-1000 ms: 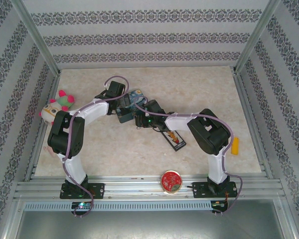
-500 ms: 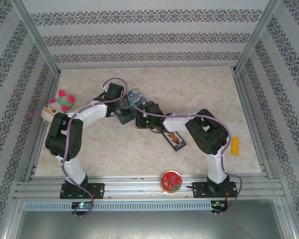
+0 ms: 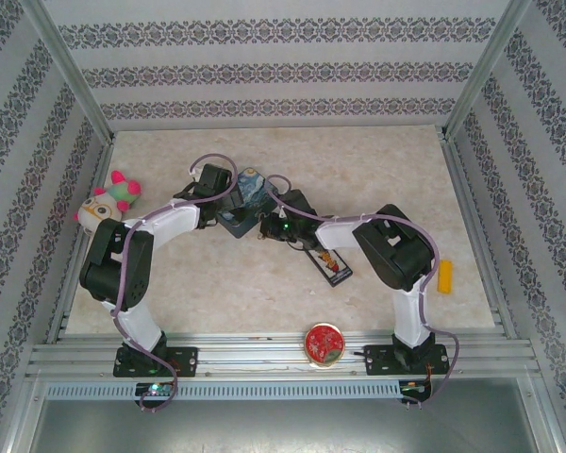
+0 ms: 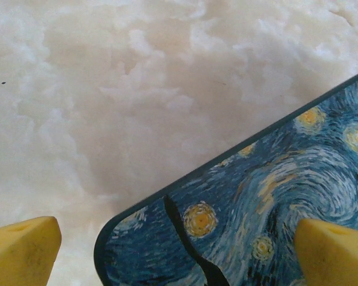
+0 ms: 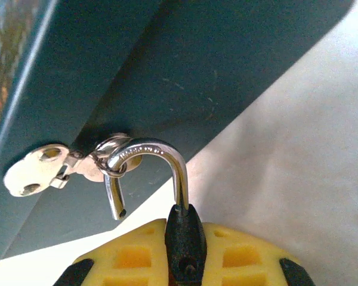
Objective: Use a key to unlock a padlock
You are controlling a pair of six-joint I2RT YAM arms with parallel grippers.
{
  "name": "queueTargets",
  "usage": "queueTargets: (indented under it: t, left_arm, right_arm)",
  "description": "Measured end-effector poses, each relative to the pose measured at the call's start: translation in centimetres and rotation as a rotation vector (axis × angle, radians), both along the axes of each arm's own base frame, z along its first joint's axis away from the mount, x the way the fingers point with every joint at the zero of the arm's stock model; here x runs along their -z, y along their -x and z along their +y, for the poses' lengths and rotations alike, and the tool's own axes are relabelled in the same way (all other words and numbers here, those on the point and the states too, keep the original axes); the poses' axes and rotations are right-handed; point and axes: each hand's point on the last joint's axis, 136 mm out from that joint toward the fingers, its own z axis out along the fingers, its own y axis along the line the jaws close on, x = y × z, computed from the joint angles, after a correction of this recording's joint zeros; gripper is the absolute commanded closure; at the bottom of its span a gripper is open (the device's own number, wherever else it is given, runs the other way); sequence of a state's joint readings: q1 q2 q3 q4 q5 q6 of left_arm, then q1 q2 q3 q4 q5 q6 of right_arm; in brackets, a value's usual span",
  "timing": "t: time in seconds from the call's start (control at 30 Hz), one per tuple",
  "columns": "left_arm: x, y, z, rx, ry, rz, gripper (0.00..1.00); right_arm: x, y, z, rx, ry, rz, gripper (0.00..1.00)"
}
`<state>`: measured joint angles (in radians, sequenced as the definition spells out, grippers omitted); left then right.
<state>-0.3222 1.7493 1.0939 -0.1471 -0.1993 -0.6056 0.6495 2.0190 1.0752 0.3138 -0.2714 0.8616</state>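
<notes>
Right claw [image 5: 185, 265]: I have it clamped narrow on the black body of the padlock [image 5: 184, 235].
Padlock: in my right claw, just beside the dark side wall of the blue painted tin [image 4: 274, 196]; shackle open, one leg free of the body.
Key [image 5: 33, 173]: not clearly seen; the shackle is hooked through the tin's metal latch.
Left claw [image 4: 179, 250]: spread wide above a corner of the tin's lid, holding nothing.
Tin: resting on the bench [image 4: 107, 89].

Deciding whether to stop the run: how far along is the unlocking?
Done, it seems: the free end of the shackle is out of the padlock body, so it looks unlocked. In hand: the right tool is shut on the padlock; the left tool hangs open over the blue tin. Left: the shackle is hooked through a small ring by the tin; the flat silver piece there is part of the tin's latch.
</notes>
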Motion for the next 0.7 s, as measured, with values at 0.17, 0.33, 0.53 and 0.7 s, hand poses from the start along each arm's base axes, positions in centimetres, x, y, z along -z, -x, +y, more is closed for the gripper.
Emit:
queueTargets:
  t: [0.17, 0.33, 0.53, 0.7]
  left_arm:
    - [0.1, -0.1, -0.1, -0.003, 0.010, -0.011, 0.01]
    - [0.1, 0.1, -0.1, -0.002, 0.021, -0.016, 0.01]
    - [0.2, 0.1, -0.2, -0.009, 0.035, -0.024, 0.01]
    - [0.3, 0.2, -0.2, -0.012, 0.040, -0.028, 0.01]
  right_arm:
    - [-0.2, -1.1, -0.6, 0.045, -0.043, 0.016, 1.00]
    - [0.0, -2.1, -0.7, 0.072, -0.102, 0.033, 1.00]
    - [-0.4, -2.9, -0.8, 0.101, -0.146, 0.040, 1.00]
    - [-0.7, -4.1, -1.9, 0.143, -0.166, 0.040, 1.00]
